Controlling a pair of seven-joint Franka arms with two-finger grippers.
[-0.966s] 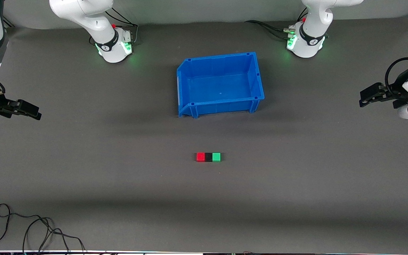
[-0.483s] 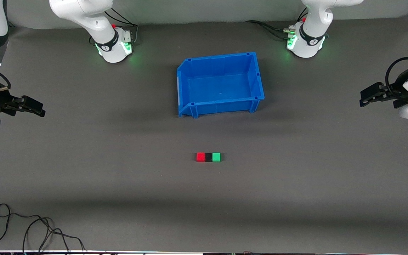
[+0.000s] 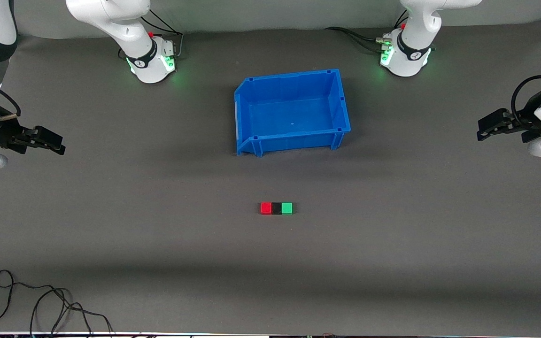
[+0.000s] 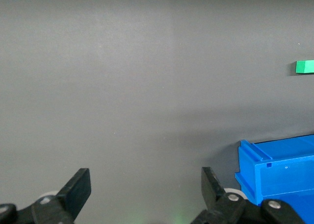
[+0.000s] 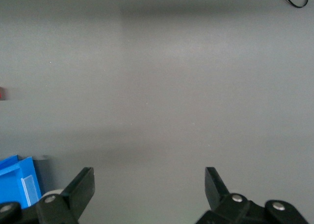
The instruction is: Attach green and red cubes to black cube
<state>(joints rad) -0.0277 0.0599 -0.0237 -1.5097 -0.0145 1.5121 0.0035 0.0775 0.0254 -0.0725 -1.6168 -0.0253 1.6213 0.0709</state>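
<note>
1. We see the red cube (image 3: 266,208), black cube (image 3: 276,208) and green cube (image 3: 287,208) in one row on the mat (image 3: 158,244), nearer the front camera than the blue bin (image 3: 292,111).
2. The row's long axis runs from the right arm's end of the table to the left arm's end: red at the right arm's end, black between, green at the left arm's end. Each coloured cube looks to be touching the black one, though we cannot be sure from this height that they are truly joined.
3. We judge the task as good as done; no further grasp seems called for.
4. The right gripper (image 3: 57,145) hangs over the mat at its own end, well apart from the row, jaws wide and empty.
5. The left gripper (image 3: 482,134) waits over its end, also well apart, jaws wide and empty.
6. Neither gripper is clearly closer to the row.
</note>
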